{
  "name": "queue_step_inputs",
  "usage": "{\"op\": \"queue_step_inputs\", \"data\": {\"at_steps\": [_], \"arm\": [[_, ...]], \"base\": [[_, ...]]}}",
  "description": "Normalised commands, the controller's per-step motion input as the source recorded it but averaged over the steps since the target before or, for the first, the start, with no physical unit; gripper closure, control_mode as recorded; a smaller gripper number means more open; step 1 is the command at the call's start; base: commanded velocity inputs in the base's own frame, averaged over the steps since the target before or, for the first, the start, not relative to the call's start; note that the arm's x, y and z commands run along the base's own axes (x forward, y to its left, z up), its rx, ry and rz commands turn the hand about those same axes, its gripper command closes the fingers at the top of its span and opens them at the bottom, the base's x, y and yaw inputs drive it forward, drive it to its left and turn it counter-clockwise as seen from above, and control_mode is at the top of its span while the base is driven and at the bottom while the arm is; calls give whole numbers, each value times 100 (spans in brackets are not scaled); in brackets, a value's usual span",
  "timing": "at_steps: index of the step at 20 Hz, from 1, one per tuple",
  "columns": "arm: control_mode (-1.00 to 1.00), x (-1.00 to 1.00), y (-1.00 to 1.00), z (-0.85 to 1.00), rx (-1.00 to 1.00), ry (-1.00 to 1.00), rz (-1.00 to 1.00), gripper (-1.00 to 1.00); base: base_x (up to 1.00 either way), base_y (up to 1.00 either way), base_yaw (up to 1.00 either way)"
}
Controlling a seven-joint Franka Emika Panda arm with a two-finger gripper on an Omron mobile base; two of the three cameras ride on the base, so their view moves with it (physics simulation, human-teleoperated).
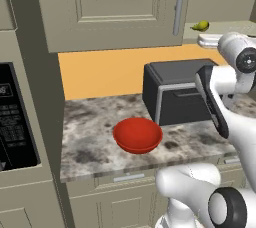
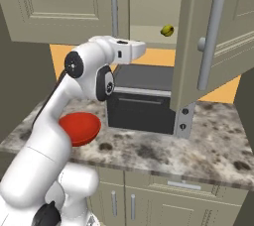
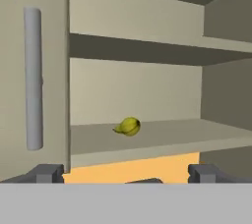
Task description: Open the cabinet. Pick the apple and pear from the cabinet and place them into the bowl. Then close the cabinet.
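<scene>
marbled counter [image 1: 90,144] carries the bowl [image 1: 137,134], inside hidden from me; cabinet [image 3: 147,83] shelf holds the pear [image 3: 128,126]; my gripper [image 3: 126,173] is spread wide, empty.

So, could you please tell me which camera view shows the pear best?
The hand view: the pear lies unobstructed on the lower shelf of the open cabinet, its yellow-green body and narrowed neck clear. The left base view catches it small at the cabinet's edge; the right base view shows a tiny yellow spot.
</scene>
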Motion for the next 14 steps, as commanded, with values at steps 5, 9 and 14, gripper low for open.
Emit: {"op": "queue_step_inputs", "data": {"at_steps": [5, 9, 14], "arm": [[-100, 0, 43, 6, 0, -15, 16, -100], [-100, -1, 34, 22, 0, -9, 11, -100], [-100, -2, 20, 29, 0, -2, 6, -100]], "base": [[0, 0, 0], [0, 0, 0], [0, 0, 0]]}}
